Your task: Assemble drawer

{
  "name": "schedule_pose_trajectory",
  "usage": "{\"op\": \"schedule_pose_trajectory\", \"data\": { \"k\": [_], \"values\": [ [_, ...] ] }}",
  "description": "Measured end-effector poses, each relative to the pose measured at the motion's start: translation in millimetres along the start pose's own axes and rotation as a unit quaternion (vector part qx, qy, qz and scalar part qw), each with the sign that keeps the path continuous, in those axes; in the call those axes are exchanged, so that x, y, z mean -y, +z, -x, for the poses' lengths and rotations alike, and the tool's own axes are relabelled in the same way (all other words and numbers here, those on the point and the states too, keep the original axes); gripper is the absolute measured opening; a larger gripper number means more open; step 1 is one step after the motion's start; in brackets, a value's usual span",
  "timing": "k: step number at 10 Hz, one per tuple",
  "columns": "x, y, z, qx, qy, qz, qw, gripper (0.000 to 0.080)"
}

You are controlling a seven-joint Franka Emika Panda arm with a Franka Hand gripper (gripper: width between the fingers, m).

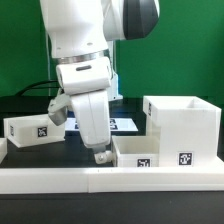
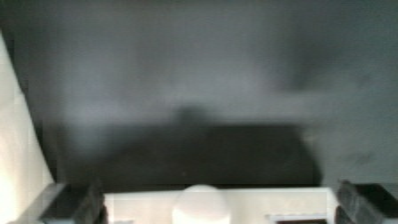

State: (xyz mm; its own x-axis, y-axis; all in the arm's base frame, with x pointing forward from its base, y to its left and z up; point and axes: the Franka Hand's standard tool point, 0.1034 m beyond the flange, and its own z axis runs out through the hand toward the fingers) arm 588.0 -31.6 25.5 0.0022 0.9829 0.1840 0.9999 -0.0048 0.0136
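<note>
The drawer's large hollow white casing [image 1: 185, 125] stands at the exterior view's right and carries a tag. One small white tray [image 1: 135, 150] with a tag lies at its left side, and another tray [image 1: 30, 128] lies at the far left. My gripper [image 1: 100, 156] is down at table height at the middle tray's left end. In the wrist view my gripper [image 2: 217, 204] is open wide. Its dark fingers [image 2: 71, 202] stand on either side of a white tray end [image 2: 151, 205] with a rounded knob [image 2: 201, 203]. I cannot tell whether they touch it.
A long low white rail [image 1: 110, 180] runs along the front of the black table. The marker board [image 1: 125, 123] lies behind my arm. A white edge [image 2: 11, 120] shows at one side of the wrist view.
</note>
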Motion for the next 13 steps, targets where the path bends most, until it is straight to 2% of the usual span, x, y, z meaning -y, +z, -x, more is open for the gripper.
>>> {"op": "schedule_pose_trajectory", "data": {
  "k": [1,2,3,5,9,11,13],
  "values": [
    [2.4,2.7,-2.7,-0.001,0.004,-0.001,1.000,0.0649],
    [1.8,5.9,-5.2,0.002,0.005,0.018,1.000,0.0649],
    [5.2,10.1,-10.1,0.002,0.008,0.027,1.000,0.0649],
    [6.8,12.0,-16.8,0.003,0.022,0.024,0.999,0.0649],
    [7.1,12.2,-15.7,0.005,0.024,0.024,0.999,0.0649],
    [5.3,14.5,-25.4,0.009,0.001,0.027,1.000,0.0649],
    [4.6,19.0,-40.9,0.021,-0.047,0.022,0.998,0.0649]
  ]
}}
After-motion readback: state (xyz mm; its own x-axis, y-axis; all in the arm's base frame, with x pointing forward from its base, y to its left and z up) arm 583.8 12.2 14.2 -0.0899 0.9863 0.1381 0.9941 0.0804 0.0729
